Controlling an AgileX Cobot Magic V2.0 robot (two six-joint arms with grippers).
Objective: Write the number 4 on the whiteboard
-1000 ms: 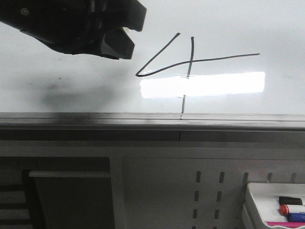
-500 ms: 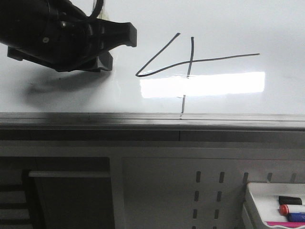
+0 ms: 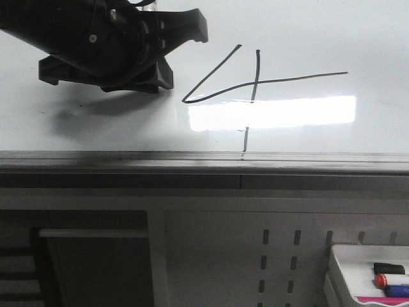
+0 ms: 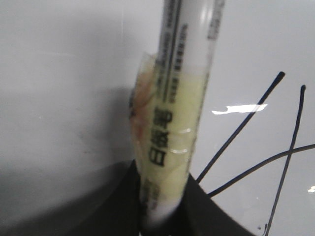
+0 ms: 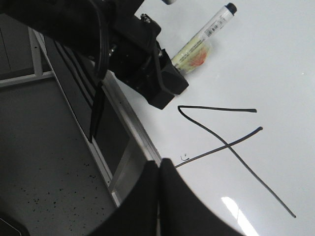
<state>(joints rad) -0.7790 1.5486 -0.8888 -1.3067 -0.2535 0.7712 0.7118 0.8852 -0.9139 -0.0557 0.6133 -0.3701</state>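
Note:
The number 4 (image 3: pixel 255 82) is drawn in thin black lines on the whiteboard (image 3: pixel 332 29), its stem running down through a bright glare patch. My left gripper (image 3: pixel 167 50) hovers over the board just left of the 4, shut on a white marker with yellowish tape (image 4: pixel 174 123). In the right wrist view the marker (image 5: pixel 202 37) sticks out from the left gripper (image 5: pixel 166 83), its dark tip away from the 4 (image 5: pixel 224 132). I cannot tell whether the tip touches the board. My right gripper (image 5: pixel 159 169) is shut and empty near the board's edge.
A grey metal edge strip (image 3: pixel 255 163) runs along the board's near side. Below it is a grey perforated panel (image 3: pixel 281 256), and a white tray (image 3: pixel 342 259) with spare markers (image 3: pixel 390 276) sits at the lower right. Speckled floor (image 5: pixel 44 187) shows beside the board.
The left gripper with the marker swung left, then came back right toward the 4, turning as it went. The drawn lines are unchanged.

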